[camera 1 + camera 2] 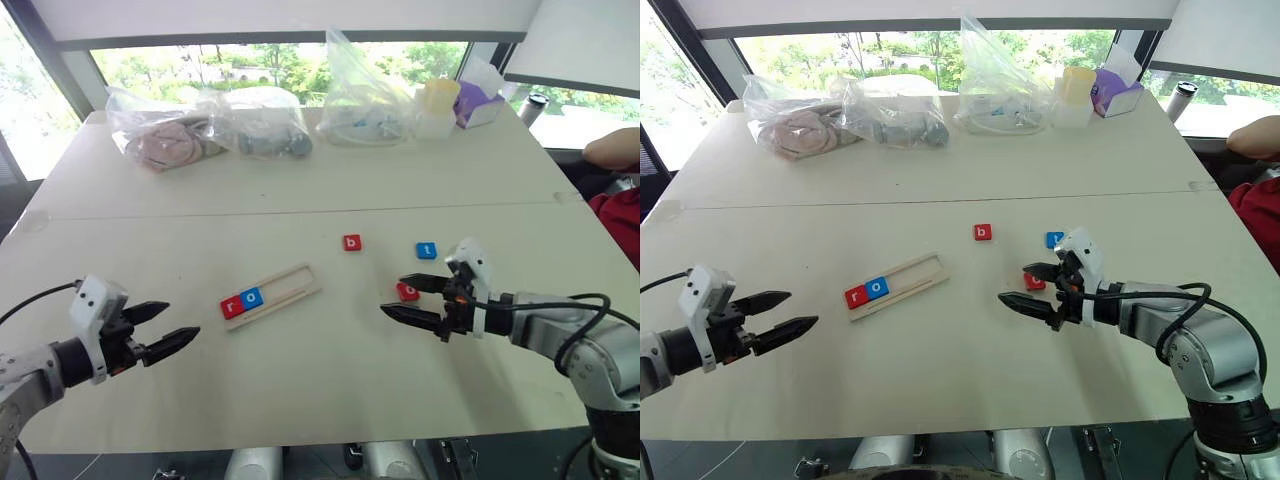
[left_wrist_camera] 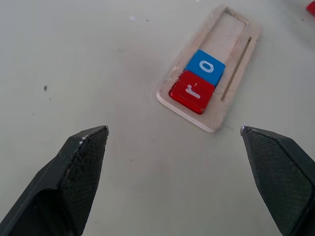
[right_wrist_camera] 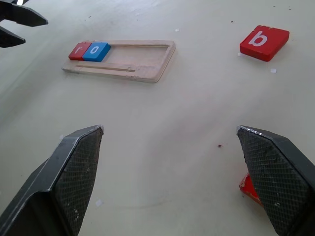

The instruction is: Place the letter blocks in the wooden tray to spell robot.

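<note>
While both grippers, left (image 1: 172, 327) and right (image 1: 405, 299), hover with fingers wide and empty, the light-wood tray (image 1: 296, 284) holds two tiles, red r (image 1: 232, 307) and blue o (image 1: 252, 298), and three tiles lie loose on the tabletop (image 1: 300, 190): red b (image 1: 352, 242), blue t (image 1: 426, 250), one red (image 1: 408, 292).

Five letter blocks lie on the table: three red ones, the r (image 1: 231, 307), the b (image 1: 352, 242) and one partly hidden by the right gripper (image 1: 407, 292), and two blue ones, the o (image 1: 252, 297) and the t (image 1: 426, 250). There is one wooden tray (image 1: 292, 285), holding two blocks. Three clear plastic bags (image 1: 160, 135) sit at the far edge.
</note>
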Controlling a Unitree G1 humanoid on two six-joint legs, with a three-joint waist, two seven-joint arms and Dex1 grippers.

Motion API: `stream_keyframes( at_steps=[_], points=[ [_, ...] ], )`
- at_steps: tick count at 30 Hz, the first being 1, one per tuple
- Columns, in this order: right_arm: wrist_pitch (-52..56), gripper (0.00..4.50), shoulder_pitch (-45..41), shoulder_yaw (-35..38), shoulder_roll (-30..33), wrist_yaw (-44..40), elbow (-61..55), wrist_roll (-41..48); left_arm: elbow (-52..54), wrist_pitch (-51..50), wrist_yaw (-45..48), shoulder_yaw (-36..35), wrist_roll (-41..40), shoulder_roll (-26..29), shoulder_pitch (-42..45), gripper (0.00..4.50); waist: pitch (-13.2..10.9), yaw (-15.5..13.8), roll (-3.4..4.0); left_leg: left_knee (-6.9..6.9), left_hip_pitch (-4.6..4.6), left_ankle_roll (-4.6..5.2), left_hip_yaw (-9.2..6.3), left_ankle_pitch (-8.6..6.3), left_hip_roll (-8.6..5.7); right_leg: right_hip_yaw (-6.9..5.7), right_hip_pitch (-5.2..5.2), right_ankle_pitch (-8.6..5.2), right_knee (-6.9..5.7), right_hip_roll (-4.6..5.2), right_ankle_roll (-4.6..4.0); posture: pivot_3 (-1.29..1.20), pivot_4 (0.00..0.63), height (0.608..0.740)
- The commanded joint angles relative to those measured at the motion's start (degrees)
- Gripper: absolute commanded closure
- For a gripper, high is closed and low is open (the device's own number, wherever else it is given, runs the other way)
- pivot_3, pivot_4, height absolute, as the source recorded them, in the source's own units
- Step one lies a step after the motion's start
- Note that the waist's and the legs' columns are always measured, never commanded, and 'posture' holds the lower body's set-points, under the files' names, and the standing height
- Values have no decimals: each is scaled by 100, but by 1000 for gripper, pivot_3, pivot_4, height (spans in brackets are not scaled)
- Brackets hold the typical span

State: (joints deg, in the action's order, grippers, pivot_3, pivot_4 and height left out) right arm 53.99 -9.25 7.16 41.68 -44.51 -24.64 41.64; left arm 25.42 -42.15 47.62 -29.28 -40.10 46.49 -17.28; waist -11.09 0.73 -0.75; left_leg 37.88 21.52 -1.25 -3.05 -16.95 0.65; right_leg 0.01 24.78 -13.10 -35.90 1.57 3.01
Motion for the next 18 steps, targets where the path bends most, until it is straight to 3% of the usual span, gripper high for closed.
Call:
stream_keyframes(
  at_steps=[1,12,18],
  points=[
    [-131,57,-110,35,81,-67,-45,4,82,27,5,-244,-107,-2,-4,0,0,0,0,0,1,0,0,0,0,0,0,0,0,0,0,0,150,740],
    [-165,57,-52,-33,54,-119,-153,48,21,-35,63,-317,-106,220,88,0,0,0,0,0,0,0,1,0,0,0,0,0,-1,-1,0,0,150,740],
    [-117,57,-144,-341,361,-552,-541,187,20,91,446,-129,131,891,378,0,-4,-8,2,1,-1,0,1,0,-1,-1,2,0,-4,-1,-1,0,150,740]
  ],
)
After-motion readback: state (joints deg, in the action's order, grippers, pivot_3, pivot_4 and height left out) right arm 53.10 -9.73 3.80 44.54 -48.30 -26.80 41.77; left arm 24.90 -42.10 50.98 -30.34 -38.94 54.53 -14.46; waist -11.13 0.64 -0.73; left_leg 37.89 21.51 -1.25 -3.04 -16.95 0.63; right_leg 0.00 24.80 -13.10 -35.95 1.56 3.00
